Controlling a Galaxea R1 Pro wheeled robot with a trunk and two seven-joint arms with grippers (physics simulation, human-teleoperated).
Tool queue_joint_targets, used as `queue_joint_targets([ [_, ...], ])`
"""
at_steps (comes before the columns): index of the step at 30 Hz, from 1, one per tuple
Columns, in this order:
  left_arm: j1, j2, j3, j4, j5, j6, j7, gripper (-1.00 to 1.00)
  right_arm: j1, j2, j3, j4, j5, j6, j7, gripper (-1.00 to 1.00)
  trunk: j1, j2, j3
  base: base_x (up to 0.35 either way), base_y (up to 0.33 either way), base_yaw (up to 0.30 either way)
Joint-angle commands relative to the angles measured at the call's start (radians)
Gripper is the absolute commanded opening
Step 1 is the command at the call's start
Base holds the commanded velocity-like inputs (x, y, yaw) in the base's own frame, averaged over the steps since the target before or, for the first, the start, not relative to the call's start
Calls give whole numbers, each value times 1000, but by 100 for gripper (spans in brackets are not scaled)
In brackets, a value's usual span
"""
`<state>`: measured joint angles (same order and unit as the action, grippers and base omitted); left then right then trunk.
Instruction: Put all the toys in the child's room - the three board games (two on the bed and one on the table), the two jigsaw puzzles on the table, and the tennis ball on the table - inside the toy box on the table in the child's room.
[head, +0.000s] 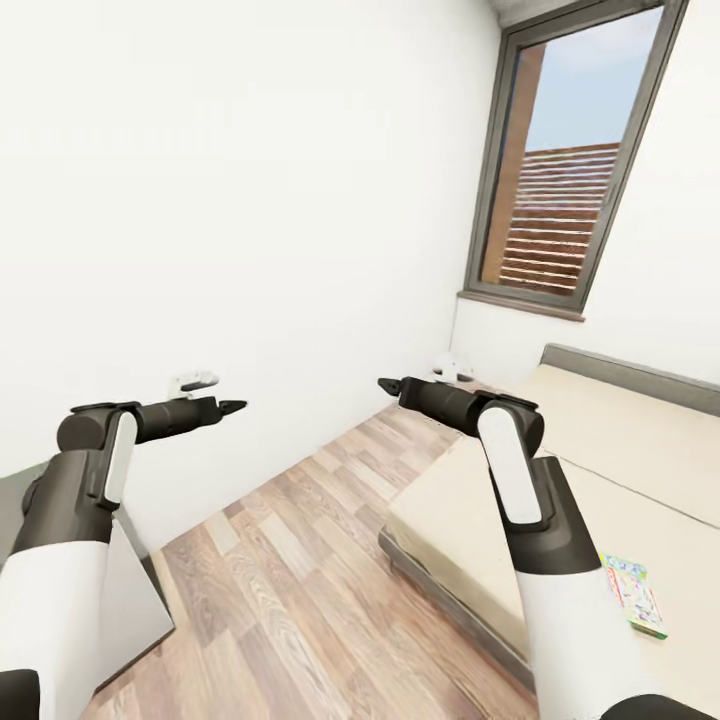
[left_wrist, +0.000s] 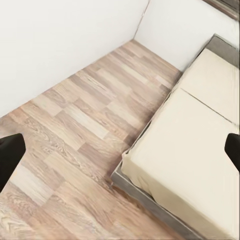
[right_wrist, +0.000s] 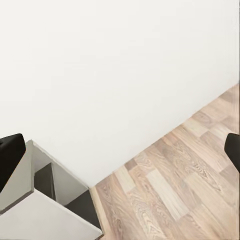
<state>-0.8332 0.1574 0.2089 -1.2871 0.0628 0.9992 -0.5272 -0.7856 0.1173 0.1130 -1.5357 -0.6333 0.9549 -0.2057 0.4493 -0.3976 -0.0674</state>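
From the head camera, both arms reach forward at about the same height over a wood-plank floor (head: 300, 560), with a plain white wall (head: 250, 200) ahead. The left gripper (head: 236, 406) points toward the middle of the room, its dark tip narrowing to a point; from this angle I cannot tell how far its fingers are apart. The right gripper (head: 384, 383) points the opposite way, toward the left one, and its fingertips are likewise too small and dark to judge here. To the right stands the bed (head: 620, 430), a cream-beige mattress on a dark grey frame, running back to the wall under a tall window (head: 565, 170) with a grey frame. One board game (head: 633, 594) — a thin flat box with pale, greenish cartoon art — lies flat on the mattress close to the right arm's white forearm, at the near end of the bed. A pale grey panel of furniture (head: 135, 590) shows beside the left arm. In the left wrist view, two black fingers (left_wrist: 10, 155) sit at opposite edges of the picture, spread wide with nothing between them; beyond them lie the plank floor and the corner of the bed where mattress meets grey frame. In the right wrist view the fingers (right_wrist: 11, 157) are likewise far apart and empty — past them are the white wall, the floor and a light grey cabinet (right_wrist: 35, 210) with a dark recess.
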Motion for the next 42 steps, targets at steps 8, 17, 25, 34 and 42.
queue_joint_targets([
  [8, 72, 2, 4, -2, 1, -2, -143, 100, 1, -46, -41, 4, -13, 1, -8, 100, 1, -2, 1, 0, 0, -285],
  [17, 129, 3, 28, 2, -3, -73, -188, 100, 11, -57, -111, 5, -10, 4, -6, 100, 1, -2, 6, 0, 0, -285],
  [25, 183, 2, 94, 3, -5, -112, -193, 100, 13, -95, -162, 5, -8, 4, -8, 100, 1, -2, 11, 0, 0, -283],
  [34, 239, 2, 102, 3, -5, -149, -193, 100, 72, -135, -171, 2, -7, -29, -50, 100, 1, -2, 18, 0, 0, -276],
  [42, 268, 2, 107, 3, -4, -151, -195, 100, 128, -140, -176, 3, -10, -108, -107, 100, 1, -2, 25, 0, 0, -276],
])
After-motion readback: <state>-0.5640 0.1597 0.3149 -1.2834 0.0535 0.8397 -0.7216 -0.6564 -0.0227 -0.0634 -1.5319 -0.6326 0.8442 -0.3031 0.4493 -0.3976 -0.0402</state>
